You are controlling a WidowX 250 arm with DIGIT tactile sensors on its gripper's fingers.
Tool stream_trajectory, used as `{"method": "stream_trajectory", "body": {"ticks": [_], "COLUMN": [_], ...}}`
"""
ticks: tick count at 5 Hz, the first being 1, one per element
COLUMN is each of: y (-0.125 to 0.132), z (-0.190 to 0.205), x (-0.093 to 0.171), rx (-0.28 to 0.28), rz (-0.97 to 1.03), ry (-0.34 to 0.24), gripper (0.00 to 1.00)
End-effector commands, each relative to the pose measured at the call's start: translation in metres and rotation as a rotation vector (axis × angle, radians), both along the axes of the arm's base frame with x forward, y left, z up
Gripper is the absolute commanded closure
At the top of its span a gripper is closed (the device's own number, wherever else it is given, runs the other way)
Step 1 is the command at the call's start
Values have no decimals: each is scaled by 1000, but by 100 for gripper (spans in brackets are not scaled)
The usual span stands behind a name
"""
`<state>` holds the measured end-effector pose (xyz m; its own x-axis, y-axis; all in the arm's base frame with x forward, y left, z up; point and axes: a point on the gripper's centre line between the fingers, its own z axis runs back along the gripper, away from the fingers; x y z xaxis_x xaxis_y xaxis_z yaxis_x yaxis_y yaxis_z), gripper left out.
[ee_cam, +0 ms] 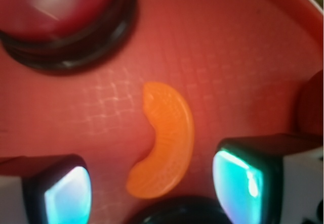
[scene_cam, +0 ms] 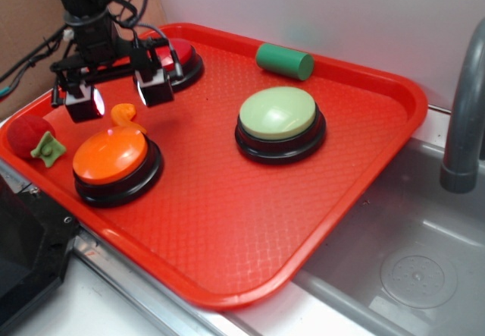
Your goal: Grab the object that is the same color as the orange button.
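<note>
Overhead, the black WidowX gripper (scene_cam: 120,97) hangs above the left part of a textured red plastic tray (scene_cam: 250,222), its two square-tipped fingers (scene_cam: 85,102) spread wide apart with nothing between them. Below the gap lies the small glossy orange curled plastic piece (scene_cam: 125,115), resting on the tray floor just behind the large round orange domed push button with a black base (scene_cam: 115,164). In the wrist view the curled piece (ee_cam: 164,140) sits roughly midway between the two finger pads (ee_cam: 68,193), untouched by either, with its lower end close to the dark rim of the orange button (ee_cam: 177,211) at the bottom edge of the picture.

Behind the gripper, near the tray's far left rim, stands a red domed push button with a black base (scene_cam: 182,57), partly hidden by the arm; the wrist camera shows it (ee_cam: 66,21) blurred at the upper left. A pale green domed push button on a black base (scene_cam: 279,122) sits well apart near the tray's middle, and a dark green cylinder (scene_cam: 284,61) lies on its side near the far rim. At the left edge of the tray rests a red ball with a green leaf (scene_cam: 34,139), just beside the orange button. To the right of the tray are a grey metal sink basin (scene_cam: 409,268) and a grey faucet (scene_cam: 464,116).
</note>
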<state>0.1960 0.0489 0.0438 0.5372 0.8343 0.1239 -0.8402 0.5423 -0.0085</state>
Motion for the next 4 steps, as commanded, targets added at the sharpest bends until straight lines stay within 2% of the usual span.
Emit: {"method": "stream_trajectory", "body": {"ticks": [1, 2, 3, 4], "y": [11, 14, 16, 17], "z": [-14, -21, -23, -24], "x": [-7, -6, -5, -7], "rx": [35, 46, 52, 33], "rz": [56, 82, 99, 89], "ry": [4, 3, -9, -3], "gripper": [0, 0, 59, 100]}}
